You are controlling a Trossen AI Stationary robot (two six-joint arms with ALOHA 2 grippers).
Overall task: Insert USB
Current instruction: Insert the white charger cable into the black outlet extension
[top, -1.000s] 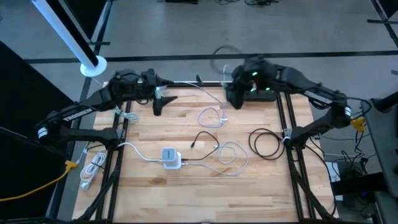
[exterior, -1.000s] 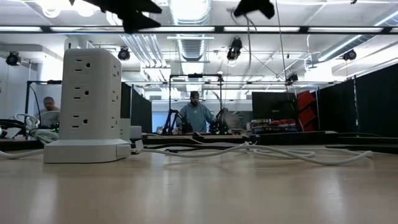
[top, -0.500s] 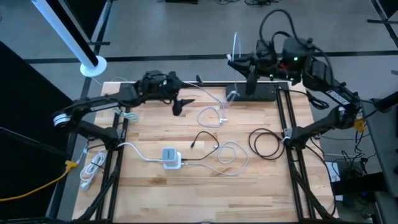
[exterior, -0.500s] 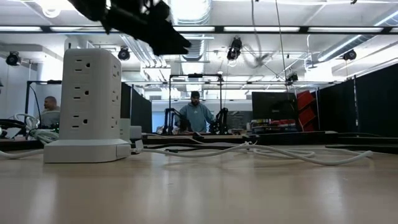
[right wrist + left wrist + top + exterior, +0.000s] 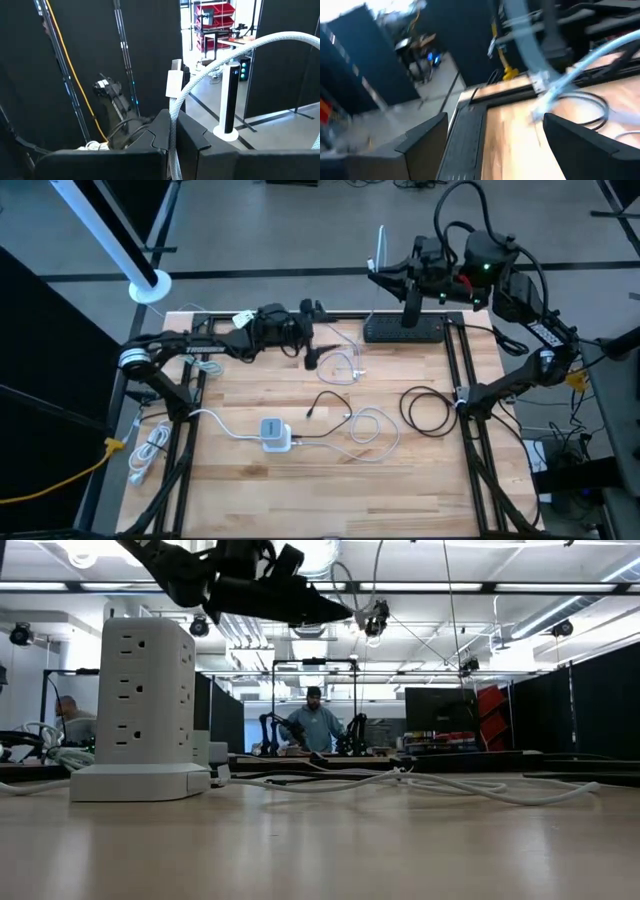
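My right gripper (image 5: 172,119) is raised above the table's far edge (image 5: 384,274), shut on a white braided cable whose white USB plug (image 5: 173,81) juts past the fingertips. A white power-strip tower (image 5: 275,433) stands on its base on the wooden table, at the left of the low view (image 5: 141,710). My left gripper (image 5: 312,360) hovers open over the far middle of the table, beside the white cable loops (image 5: 340,367); its fingers stand wide apart in the blurred left wrist view (image 5: 495,145). My right gripper pinches the white braided cable (image 5: 173,112) between its two fingers just behind the USB plug. The plug is lifted clear and points on past the fingertips. The rest of the cable (image 5: 235,50) arcs away in a loop and hangs down toward the table.
A black box (image 5: 403,330) lies along the far edge under the right arm. A black cable coil (image 5: 428,410) lies at the right, a thin black lead (image 5: 325,401) in the middle, more white cable (image 5: 372,430) beside the tower. People sit in the room beyond (image 5: 314,725).
My right gripper has risen from well above the black box at the far edge, carrying the white cable's plug end up with it, then held nearly still. My left arm has swung toward the table's right along the far side, ending near the white cable loops.
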